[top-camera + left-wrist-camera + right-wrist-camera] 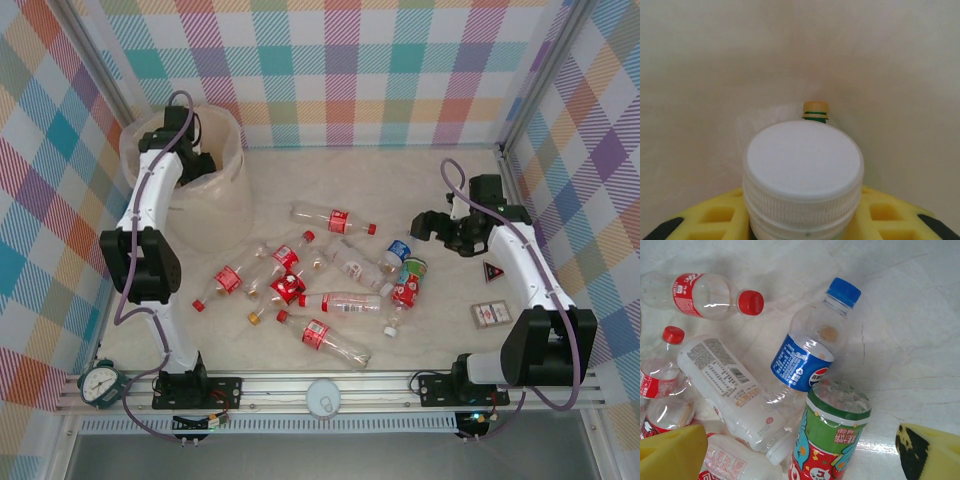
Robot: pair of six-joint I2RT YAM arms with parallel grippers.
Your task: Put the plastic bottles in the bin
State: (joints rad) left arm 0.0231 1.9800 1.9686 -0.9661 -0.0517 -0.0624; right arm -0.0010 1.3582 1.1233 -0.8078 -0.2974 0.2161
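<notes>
plaid walls box in a pale marbled table. the bin stands at 10 o'clock on it, and the loose bottles lie scattered from the centre toward 6 o'clock.

the left gripper is down inside the bin, its yellow pads pinching a white-capped bottle just under the cap. that bottle is seen end-on, cap toward the wrist camera and long axis running away toward the bin floor. a yellow-capped bottle already lies beyond it.

the right gripper hangs at 3 o'clock with its jaws spread wide and nothing between them. below it the blue-labelled bottle lies flat, long axis from 7 to 1 o'clock, cap at 1. a green-labelled bottle touches its base.

risks, as i judge them: the light bin may tip if the left arm catches its rim on the way out. on the right, the jaws may clip both touching bottles, or the slick round body may roll away.
</notes>
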